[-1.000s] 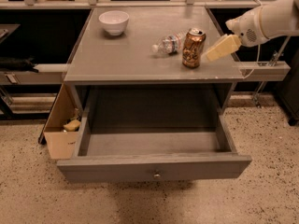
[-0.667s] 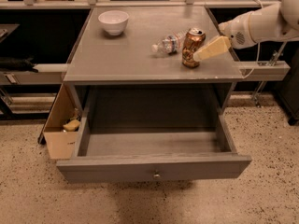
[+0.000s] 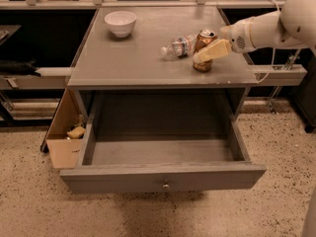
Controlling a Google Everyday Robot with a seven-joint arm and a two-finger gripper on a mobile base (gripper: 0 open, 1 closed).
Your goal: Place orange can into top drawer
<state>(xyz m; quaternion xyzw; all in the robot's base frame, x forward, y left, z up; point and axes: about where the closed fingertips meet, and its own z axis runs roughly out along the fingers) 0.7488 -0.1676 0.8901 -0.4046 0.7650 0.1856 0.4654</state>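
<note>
On the grey tabletop [image 3: 128,63], the orange can [image 3: 204,39] stands upright beside a plastic water bottle [image 3: 178,46] lying on its side. The robot's cream gripper [image 3: 201,56] reaches across the can's front; whether it has taken hold cannot be told. Below, the top drawer [image 3: 123,177] stands pulled open. A white bowl [image 3: 121,22] sits at the back left.

The arm [image 3: 276,26] is a smooth, rounded white shell, bulkier toward the right edge, with a thin tan ring around the wrist and a small dark round spot beside it. The hand [image 3: 205,53], over the right side of the bench [image 3: 133,63], is pale cream-yellow and tapered
</note>
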